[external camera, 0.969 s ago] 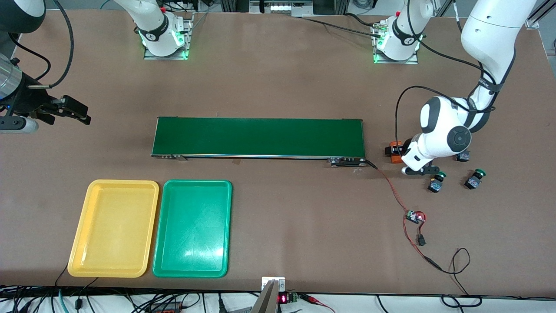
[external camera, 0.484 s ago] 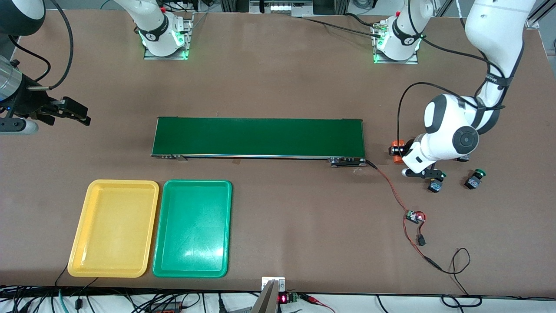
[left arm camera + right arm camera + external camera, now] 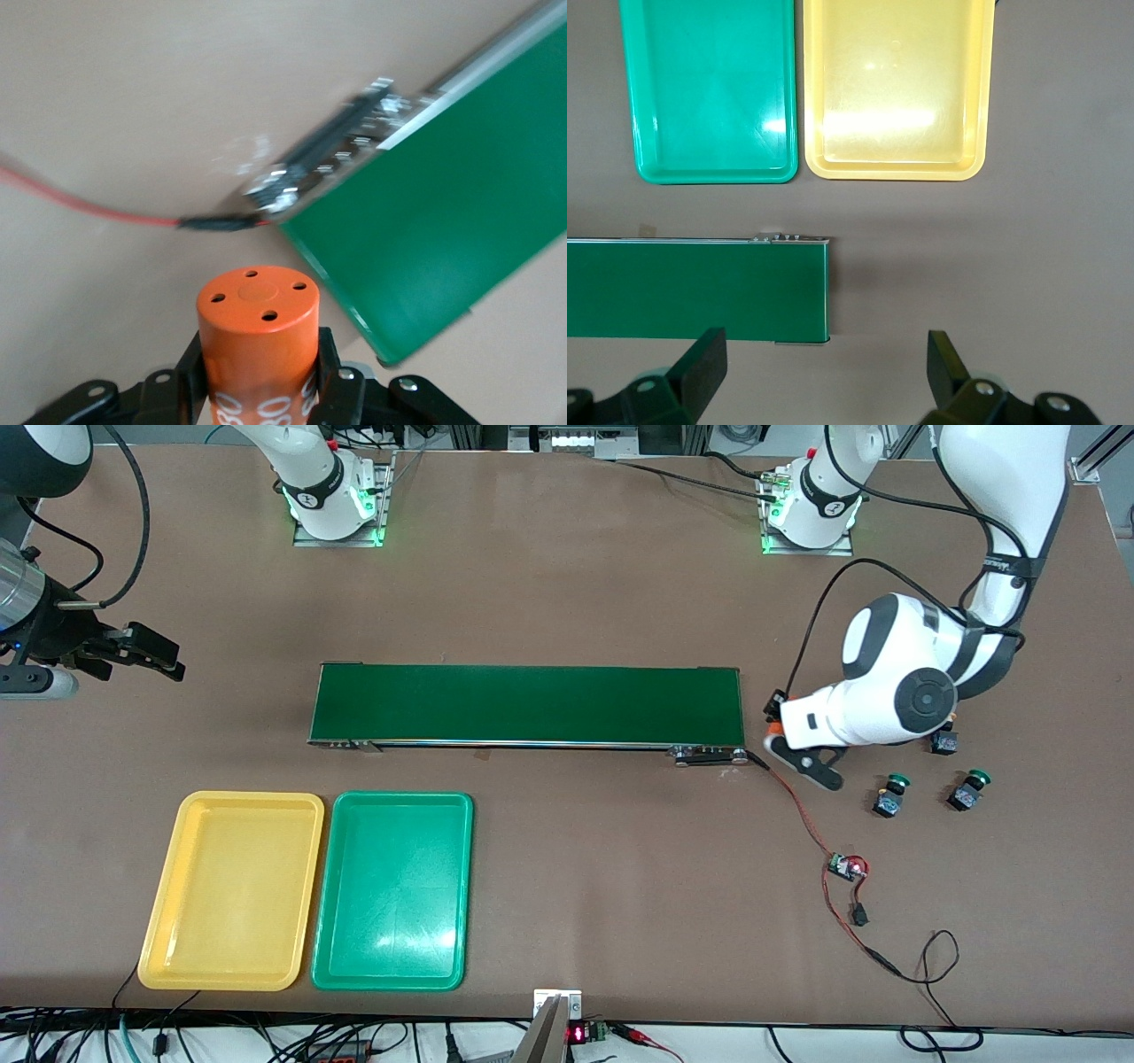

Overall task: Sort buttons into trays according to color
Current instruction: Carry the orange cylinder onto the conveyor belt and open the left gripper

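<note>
My left gripper [image 3: 774, 722] is shut on an orange cylinder [image 3: 257, 310] with white print, held just off the conveyor belt's [image 3: 527, 704] end nearest the left arm. Two green-capped buttons [image 3: 890, 794] [image 3: 967, 790] lie on the table nearer the front camera than that arm's wrist. A third dark button body [image 3: 944, 742] peeks out from under the wrist with its cap hidden. The yellow tray [image 3: 232, 890] and green tray [image 3: 392, 890] lie side by side, both bare. My right gripper [image 3: 133, 651] waits open, high over the right arm's end of the table.
A red wire runs from the belt's end to a small circuit board [image 3: 846, 865] and loops toward the table's front edge. The right wrist view looks down on the green tray [image 3: 709, 88], the yellow tray [image 3: 897, 88] and the belt's end [image 3: 695, 288].
The left gripper closed on the orange cylinder, then swung with it toward the belt's end. The green-capped button it had covered shows again. The right arm stayed put.
</note>
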Available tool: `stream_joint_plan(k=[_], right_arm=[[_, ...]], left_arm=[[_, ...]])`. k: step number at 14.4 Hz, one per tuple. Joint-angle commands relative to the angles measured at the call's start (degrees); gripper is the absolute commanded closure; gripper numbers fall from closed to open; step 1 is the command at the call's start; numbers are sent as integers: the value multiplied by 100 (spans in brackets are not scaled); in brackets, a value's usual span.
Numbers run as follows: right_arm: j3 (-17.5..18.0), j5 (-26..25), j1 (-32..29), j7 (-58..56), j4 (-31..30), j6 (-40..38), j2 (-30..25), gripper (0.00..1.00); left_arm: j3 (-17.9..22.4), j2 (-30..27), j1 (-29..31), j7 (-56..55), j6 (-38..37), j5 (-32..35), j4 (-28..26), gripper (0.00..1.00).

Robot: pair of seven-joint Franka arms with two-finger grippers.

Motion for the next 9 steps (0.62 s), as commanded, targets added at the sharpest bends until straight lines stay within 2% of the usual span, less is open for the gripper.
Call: stream_joint_plan(k=[1, 3, 6, 9], right_arm=[[-1, 2, -18, -50, 34, -47, -7, 0], [-1, -15, -36, -50, 34, -56, -16, 0], [-1, -24, -54, -50, 34, -47, -7, 0], [-1, -15, -80, -50, 34, -30, -7, 0]], left_arm=[[-193, 32, -212, 1394, -87, 162, 24, 100], [-219, 14, -424, 2101, -86, 320, 24, 100], [-245, 75, -705, 2445, -192, 347, 15, 100], [-245, 207, -811, 3541, -175, 645, 15, 100]])
